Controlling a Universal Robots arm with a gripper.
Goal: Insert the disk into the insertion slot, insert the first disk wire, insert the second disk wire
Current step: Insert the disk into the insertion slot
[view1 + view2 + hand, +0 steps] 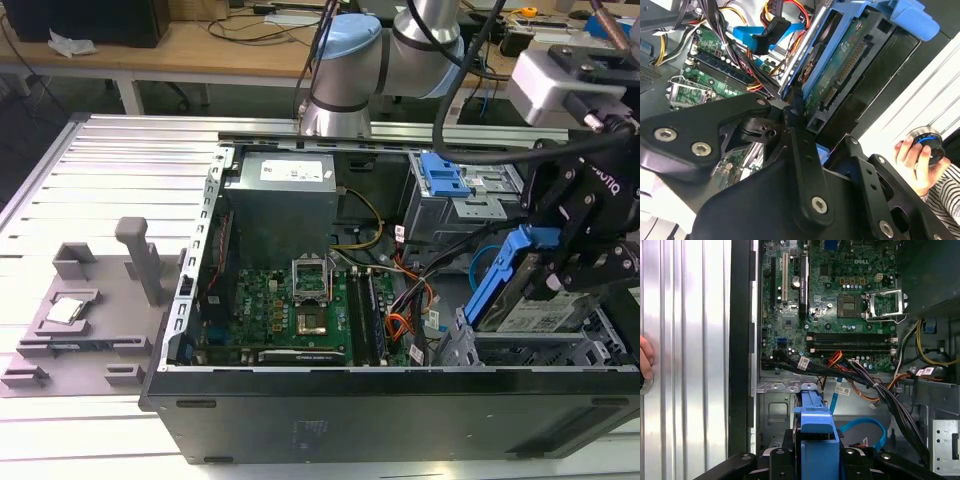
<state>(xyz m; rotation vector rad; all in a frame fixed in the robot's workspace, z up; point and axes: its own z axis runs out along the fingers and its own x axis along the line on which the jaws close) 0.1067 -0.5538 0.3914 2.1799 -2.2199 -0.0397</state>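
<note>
Claw (553, 272): pinching the disk (530, 318) by its blue frame.
Disk: tilted, just above the slot (455, 350).

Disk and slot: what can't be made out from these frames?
- Whether the disk sits in the insertion slot yet: in the exterior view, the gripper and the slot's front wall cover its lower edge.
- Where the second disk wire ends: in the first wrist view, its loop runs behind the blue carrier.
- The slot's right end: in the exterior view, behind the gripper.
</note>
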